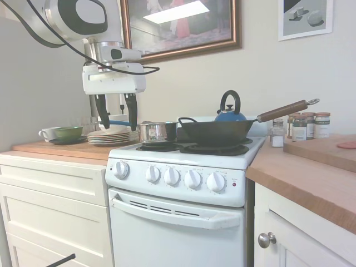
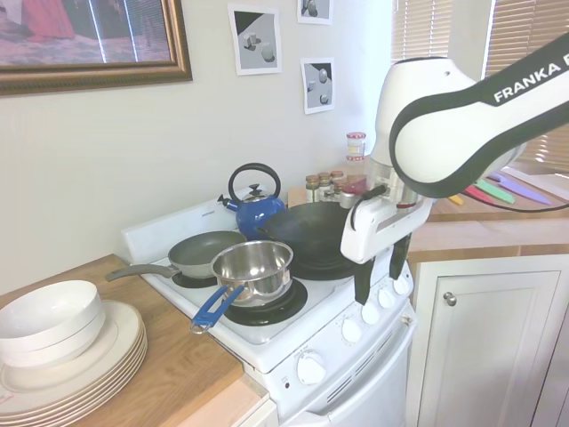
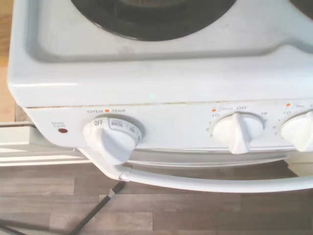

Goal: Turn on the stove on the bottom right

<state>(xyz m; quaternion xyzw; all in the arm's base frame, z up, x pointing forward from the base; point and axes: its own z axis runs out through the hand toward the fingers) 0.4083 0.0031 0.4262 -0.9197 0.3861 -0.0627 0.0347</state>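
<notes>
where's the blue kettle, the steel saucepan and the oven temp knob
blue kettle (image 1: pixel 230 115), first exterior view, on its body
steel saucepan (image 2: pixel 252 265), second exterior view, on its side wall
oven temp knob (image 3: pixel 111 138), wrist view, on its grip

The arm (image 2: pixel 471 124) is glossy white with rounded shells and dark grey bands at the joints; "FRANKA" runs in white capitals along 1 dark band. A metal ring sits above the boxy white gripper (image 1: pixel 115 114). Its 2 fingers (image 1: pixel 102 111) are slim and black. Black cables (image 1: pixel 67 44) loop over the arm toward the wrist.
</notes>
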